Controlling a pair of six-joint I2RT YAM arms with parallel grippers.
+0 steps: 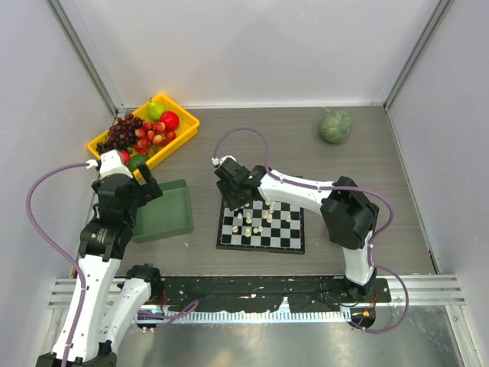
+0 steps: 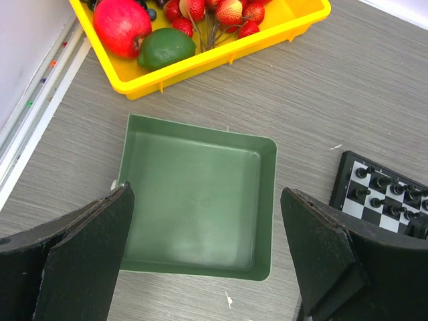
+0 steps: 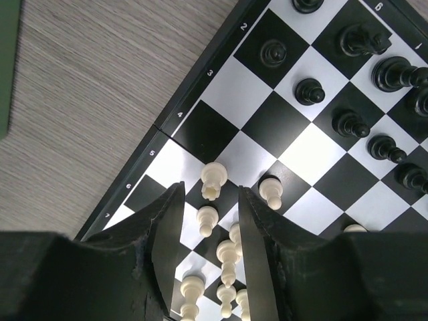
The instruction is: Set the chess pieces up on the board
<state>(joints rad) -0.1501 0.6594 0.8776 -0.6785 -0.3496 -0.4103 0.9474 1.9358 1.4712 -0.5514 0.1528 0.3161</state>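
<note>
The board [image 1: 260,247] lies in front of the right arm, and its left rim [image 3: 144,157] shows in the right wrist view. Black chess pieces [image 3: 349,123] stand in rows on its far squares. Cream-white chess pieces [image 3: 227,253] cluster on the near squares. My right gripper [image 3: 210,187] hovers low over that cluster at the board's left side [image 1: 238,200]. Its jaws stand narrowly apart, with a white rook [image 3: 214,179] at the tips and a white pawn [image 3: 208,218] in the gap, neither visibly touched. My left gripper [image 2: 207,194] hangs wide open and empty above the green tray.
A green square tray [image 2: 267,200] sits left of the board, also seen from above as the tray [image 1: 164,210]. Behind it a yellow bin [image 1: 186,130] holds grapes, strawberries and other fruit. A round green fruit [image 1: 335,126] rests at the back right.
</note>
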